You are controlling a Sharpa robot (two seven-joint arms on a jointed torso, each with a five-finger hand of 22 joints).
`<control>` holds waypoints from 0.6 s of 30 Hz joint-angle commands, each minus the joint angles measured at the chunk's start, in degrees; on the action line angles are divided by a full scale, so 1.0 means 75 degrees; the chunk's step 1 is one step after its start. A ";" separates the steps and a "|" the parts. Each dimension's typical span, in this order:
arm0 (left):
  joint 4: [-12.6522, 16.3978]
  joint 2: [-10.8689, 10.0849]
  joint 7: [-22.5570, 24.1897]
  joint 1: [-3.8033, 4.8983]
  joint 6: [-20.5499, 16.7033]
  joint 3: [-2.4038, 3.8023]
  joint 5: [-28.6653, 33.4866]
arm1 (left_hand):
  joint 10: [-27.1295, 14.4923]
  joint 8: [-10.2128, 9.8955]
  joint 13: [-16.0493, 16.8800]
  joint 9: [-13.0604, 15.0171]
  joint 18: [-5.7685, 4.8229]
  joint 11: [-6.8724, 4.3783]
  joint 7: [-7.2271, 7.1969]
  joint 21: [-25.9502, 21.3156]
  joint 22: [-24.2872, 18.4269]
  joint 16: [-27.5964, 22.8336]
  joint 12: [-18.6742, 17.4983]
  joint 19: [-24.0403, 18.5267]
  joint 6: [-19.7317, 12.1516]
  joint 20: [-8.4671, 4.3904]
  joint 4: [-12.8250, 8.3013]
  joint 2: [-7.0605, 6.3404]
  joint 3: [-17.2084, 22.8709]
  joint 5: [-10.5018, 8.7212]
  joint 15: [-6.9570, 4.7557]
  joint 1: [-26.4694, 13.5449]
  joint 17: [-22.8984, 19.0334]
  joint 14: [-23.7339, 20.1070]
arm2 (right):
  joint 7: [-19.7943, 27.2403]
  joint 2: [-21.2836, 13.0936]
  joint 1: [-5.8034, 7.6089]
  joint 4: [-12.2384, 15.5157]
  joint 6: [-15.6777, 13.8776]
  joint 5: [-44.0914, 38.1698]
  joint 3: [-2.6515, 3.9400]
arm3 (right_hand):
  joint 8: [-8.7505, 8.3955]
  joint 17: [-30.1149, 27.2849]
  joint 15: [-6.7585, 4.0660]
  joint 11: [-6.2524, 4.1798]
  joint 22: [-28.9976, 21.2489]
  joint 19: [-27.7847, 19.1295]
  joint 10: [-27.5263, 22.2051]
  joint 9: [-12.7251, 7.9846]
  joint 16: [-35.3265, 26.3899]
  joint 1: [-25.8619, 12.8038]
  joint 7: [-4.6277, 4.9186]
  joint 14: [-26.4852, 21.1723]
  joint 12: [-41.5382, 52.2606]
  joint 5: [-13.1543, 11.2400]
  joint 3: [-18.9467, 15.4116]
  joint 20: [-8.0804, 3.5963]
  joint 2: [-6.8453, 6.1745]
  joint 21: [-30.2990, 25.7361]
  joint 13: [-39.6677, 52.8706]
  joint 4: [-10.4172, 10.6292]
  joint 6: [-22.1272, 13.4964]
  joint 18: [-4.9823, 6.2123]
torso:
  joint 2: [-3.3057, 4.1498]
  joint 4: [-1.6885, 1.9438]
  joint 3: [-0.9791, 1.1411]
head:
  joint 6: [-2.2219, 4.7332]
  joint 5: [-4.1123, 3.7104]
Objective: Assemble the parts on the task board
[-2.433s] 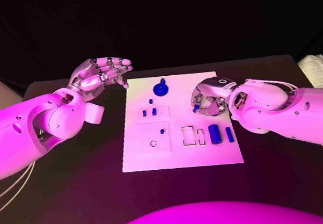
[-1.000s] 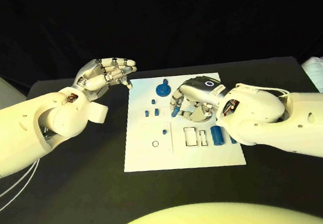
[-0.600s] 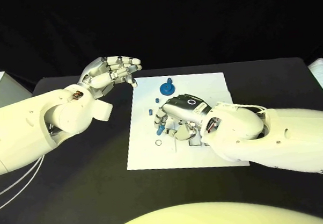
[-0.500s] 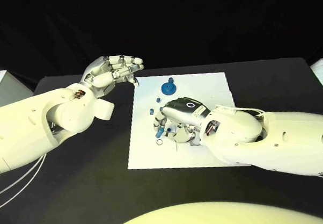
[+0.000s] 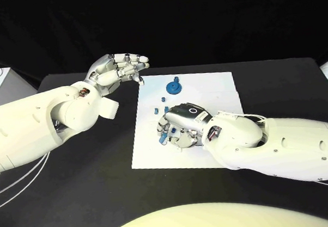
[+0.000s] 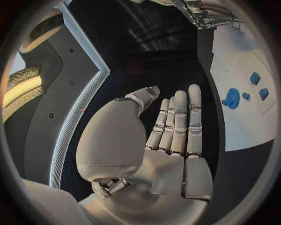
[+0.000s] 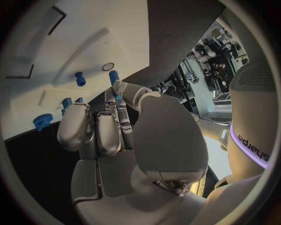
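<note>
the right silver hand (image 5: 183,127) pinches a small blue cylindrical peg (image 7: 114,77) at its fingertips, over the left half of the white flat task board (image 5: 209,89). the peg's long axis runs on from the fingers, and a small round socket (image 7: 107,66) lies just past its tip, slightly to one side. that offset looks like what the coming move must close. the left silver hand (image 5: 118,69) hovers empty, fingers loosely apart, off the board's far corner, well away from the socket.
</note>
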 commanded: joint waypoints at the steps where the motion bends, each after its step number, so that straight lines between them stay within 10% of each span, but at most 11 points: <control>1: 0.0006 0.0023 0.0020 0.0002 0.0154 0.0005 0.0034 | -0.0039 0.0034 -0.0011 -0.0006 0.0104 0.0012 0.0045 -0.0026 -0.0012 -0.0031 -0.0045 0.0010 0.0019 0.0027 -0.0004 0.0018 -0.0021 0.0022 0.0014 0.0051 -0.0011 -0.0040 | -0.0038 0.0016 -0.0026 -0.0008 0.0088 -0.0164 -0.0006 | 0.0037 -0.0007 -0.0036 -0.0324 0.0003 0.0009 0.0391 0.0003 -0.0037 0.0053 0.0002 0.0104 0.0002 0.0044 0.0051 -0.0010 0.0130 -0.0016 0.0197 -0.0022 0.0025 -0.0147 | 0.0009 -0.0005 0.0009 | -0.0001 -0.0028; 18: -0.0033 0.0039 0.0010 0.0001 0.0183 0.0005 0.0034 | -0.0039 0.0034 -0.0011 -0.0006 0.0104 0.0012 0.0045 -0.0026 -0.0012 -0.0031 -0.0045 0.0010 0.0019 0.0027 -0.0004 0.0018 -0.0021 0.0022 0.0014 0.0051 -0.0011 -0.0040 | -0.0184 -0.0056 -0.0060 -0.0096 0.0283 -0.0312 -0.0020 | 0.0038 -0.0004 -0.0035 -0.0323 0.0018 0.0012 0.0395 0.0008 -0.0035 0.0045 0.0004 0.0104 -0.0008 0.0053 0.0063 -0.0010 0.0127 -0.0003 0.0202 -0.0036 0.0024 -0.0150 | 0.0000 -0.0010 0.0000 | -0.0001 -0.0054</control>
